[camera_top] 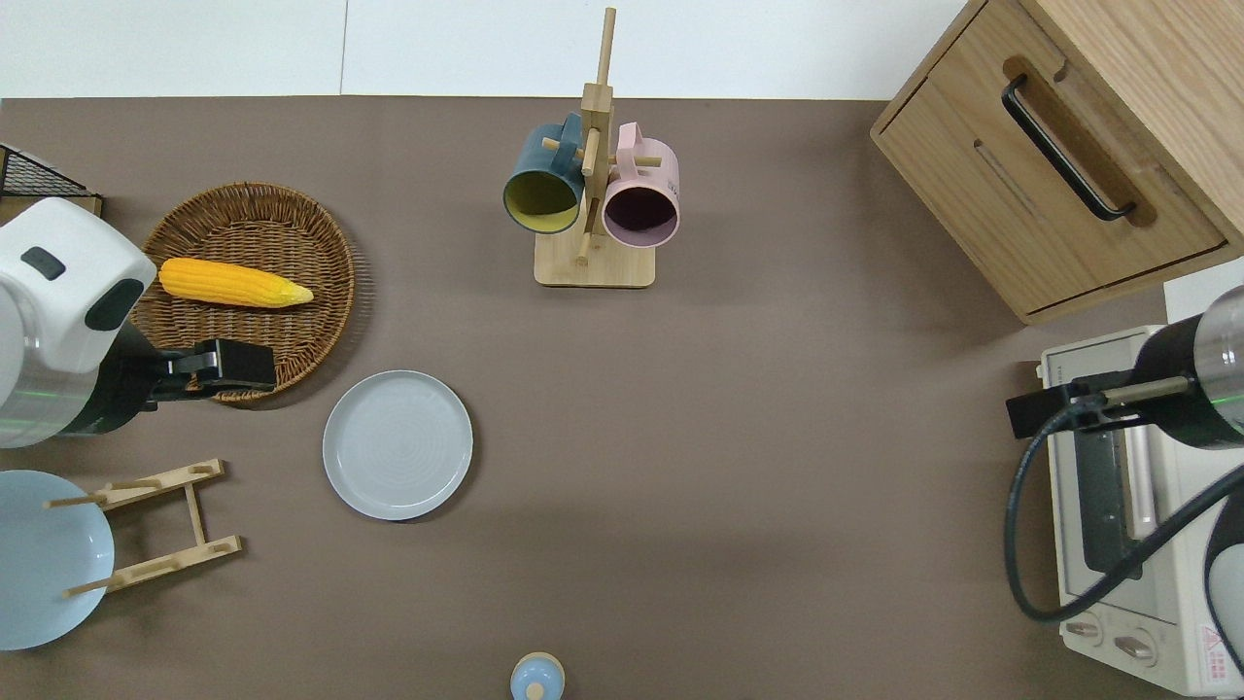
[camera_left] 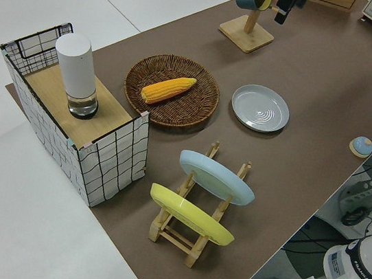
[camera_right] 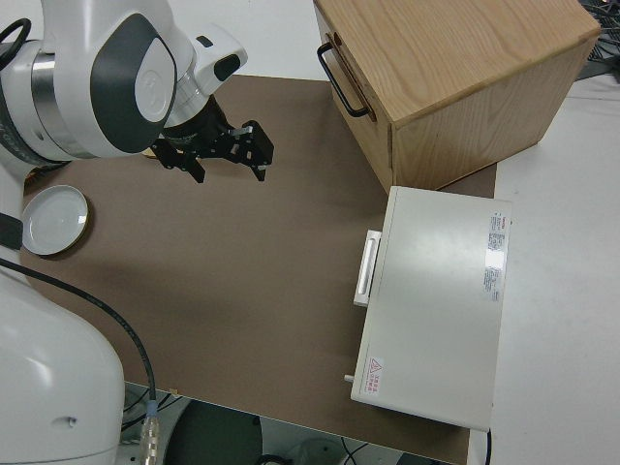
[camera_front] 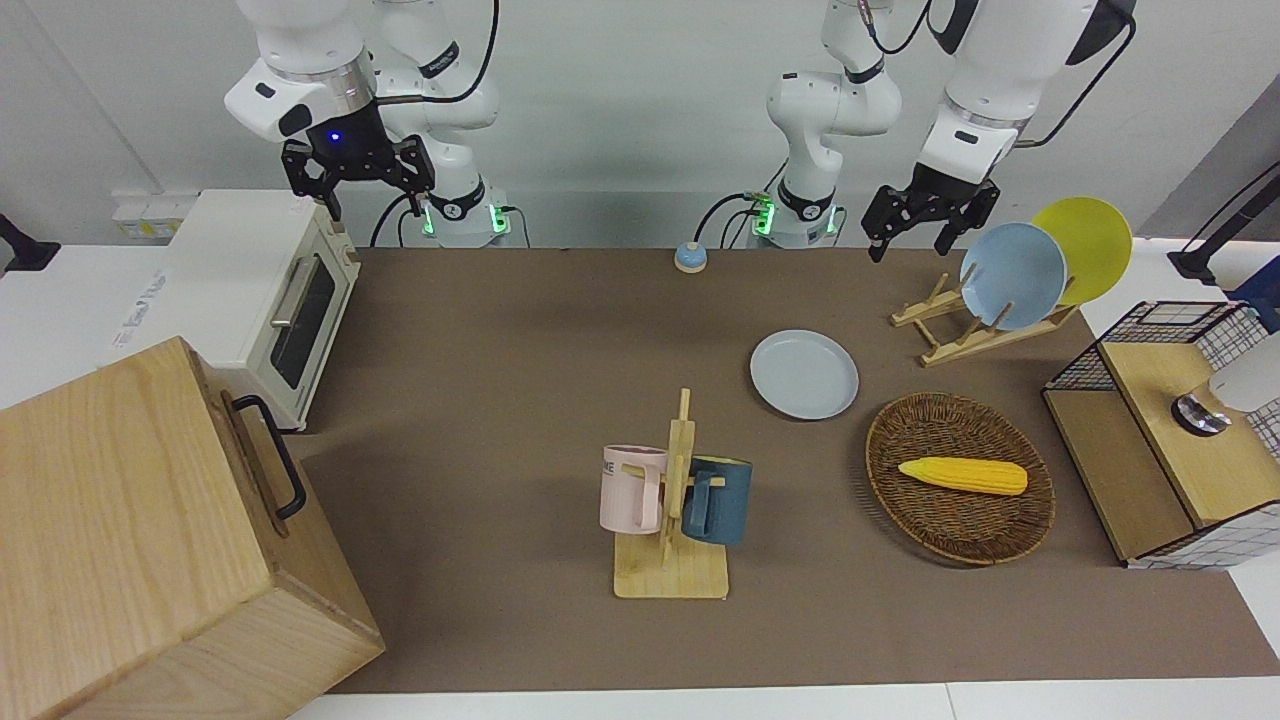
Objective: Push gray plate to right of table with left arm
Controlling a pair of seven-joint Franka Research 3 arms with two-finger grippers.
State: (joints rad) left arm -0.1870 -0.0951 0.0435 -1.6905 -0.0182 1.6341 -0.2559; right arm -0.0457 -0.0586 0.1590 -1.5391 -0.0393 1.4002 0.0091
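Observation:
The gray plate (camera_front: 804, 374) (camera_top: 397, 444) (camera_left: 260, 108) (camera_right: 53, 221) lies flat on the brown table (camera_front: 520, 400), near the wicker basket and the plate rack. My left gripper (camera_front: 910, 238) (camera_top: 238, 367) hangs open in the air with nothing between its fingers. From overhead it is over the basket's rim nearest the robots, off the plate toward the left arm's end of the table. It does not touch the plate. The right arm is parked, its gripper (camera_front: 358, 185) (camera_right: 228, 160) open and empty.
A wicker basket (camera_top: 292, 321) holds a corn cob (camera_top: 233, 282). A wooden rack (camera_front: 960, 335) carries a sky-blue and a yellow plate. A mug stand (camera_top: 591, 194) with two mugs stands farther out. A toaster oven (camera_front: 260, 300) and wooden cabinet (camera_front: 130, 540) fill the right arm's end.

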